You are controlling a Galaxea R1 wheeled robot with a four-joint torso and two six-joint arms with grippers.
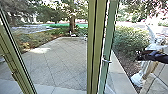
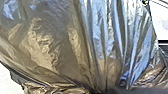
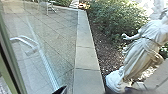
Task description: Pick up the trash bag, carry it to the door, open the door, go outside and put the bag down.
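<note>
- Left wrist view: trash bag (image 2: 82, 45), bunched in the left hand's (image 2: 103, 90) grasp.
- Head view: right hand (image 1: 140, 56), clenched or released I cannot tell; statue (image 1: 137, 79) beyond, green post (image 1: 96, 47) to its left.
- Right wrist view: door handle (image 3: 26, 40).

Looks like a building's doorway onto a paved yard (image 1: 53, 62), with a glass door (image 3: 37, 57), bushes (image 1: 130, 38) and a white statue (image 3: 140, 57).

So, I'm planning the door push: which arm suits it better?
Probably the right: its wrist view shows the door handle, while the trash bag bunches close to the left wrist camera.
</note>
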